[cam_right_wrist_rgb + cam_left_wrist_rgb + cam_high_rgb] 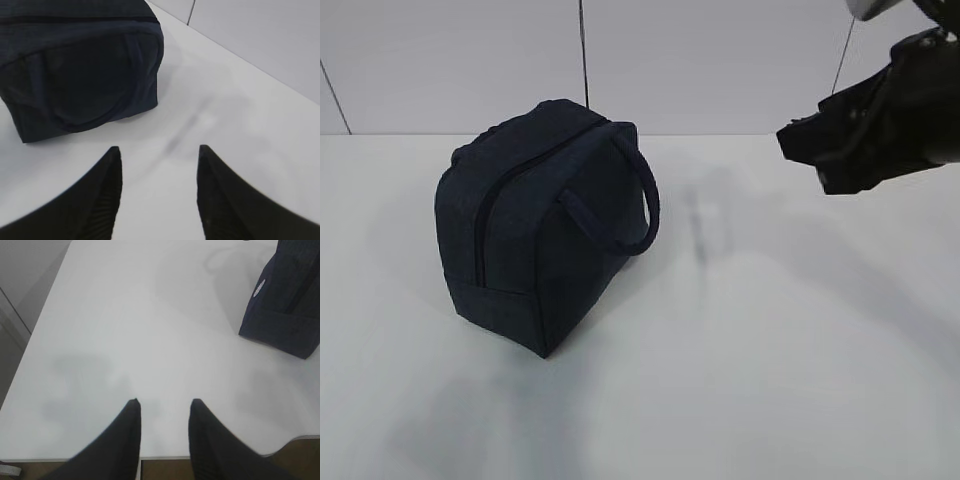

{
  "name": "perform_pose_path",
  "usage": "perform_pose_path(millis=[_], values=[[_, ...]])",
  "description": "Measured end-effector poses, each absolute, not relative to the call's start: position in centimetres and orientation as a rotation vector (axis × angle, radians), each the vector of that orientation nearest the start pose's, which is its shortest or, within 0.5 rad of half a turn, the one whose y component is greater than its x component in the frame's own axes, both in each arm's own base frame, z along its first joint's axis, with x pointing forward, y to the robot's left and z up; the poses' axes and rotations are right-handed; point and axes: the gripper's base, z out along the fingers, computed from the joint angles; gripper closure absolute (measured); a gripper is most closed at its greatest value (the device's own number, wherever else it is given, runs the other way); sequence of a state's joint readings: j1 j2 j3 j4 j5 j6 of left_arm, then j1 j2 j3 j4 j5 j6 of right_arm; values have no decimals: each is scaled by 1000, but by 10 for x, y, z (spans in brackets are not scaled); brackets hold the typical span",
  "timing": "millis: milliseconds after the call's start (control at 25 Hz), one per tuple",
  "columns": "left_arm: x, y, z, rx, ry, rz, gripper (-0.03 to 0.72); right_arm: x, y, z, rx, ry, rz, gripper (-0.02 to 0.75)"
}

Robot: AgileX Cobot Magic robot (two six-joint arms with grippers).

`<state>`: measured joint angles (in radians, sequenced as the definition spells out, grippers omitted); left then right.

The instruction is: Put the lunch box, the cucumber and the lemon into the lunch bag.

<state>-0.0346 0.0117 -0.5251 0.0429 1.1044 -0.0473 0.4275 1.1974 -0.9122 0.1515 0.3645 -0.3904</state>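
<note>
Bag shut on the table, both my claws empty.

The table (800, 380) is bare white apart from the bag (535, 235), which stands upright left of centre, its zipper (480, 235) apparently closed along the top and a handle (635, 200) drooping down the near side; I judge the zipper must be undone before anything goes in. My right claw (159, 150) hangs near the handle side, jaws parted on nothing; my left claw (164, 402) hovers well apart from the bag, likewise released. Box, cucumber and lemon are nowhere in view.

Black tapered ribbed tool (159, 150) fingers (107, 195)
</note>
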Motion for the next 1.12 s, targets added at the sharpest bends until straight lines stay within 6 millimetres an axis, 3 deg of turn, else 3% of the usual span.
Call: perform_pose_path(millis=[360, 720, 1120], values=[[-8, 4, 281, -17, 2074, 1, 453, 201, 110, 341, -839, 2005, 299, 371], [-8, 4, 281, -17, 2074, 1, 453, 169, 98, 356, -843, 1941, 319, 372], [-8, 4, 281, -17, 2074, 1, 453, 116, 73, 320, -810, 1930, 325, 372]])
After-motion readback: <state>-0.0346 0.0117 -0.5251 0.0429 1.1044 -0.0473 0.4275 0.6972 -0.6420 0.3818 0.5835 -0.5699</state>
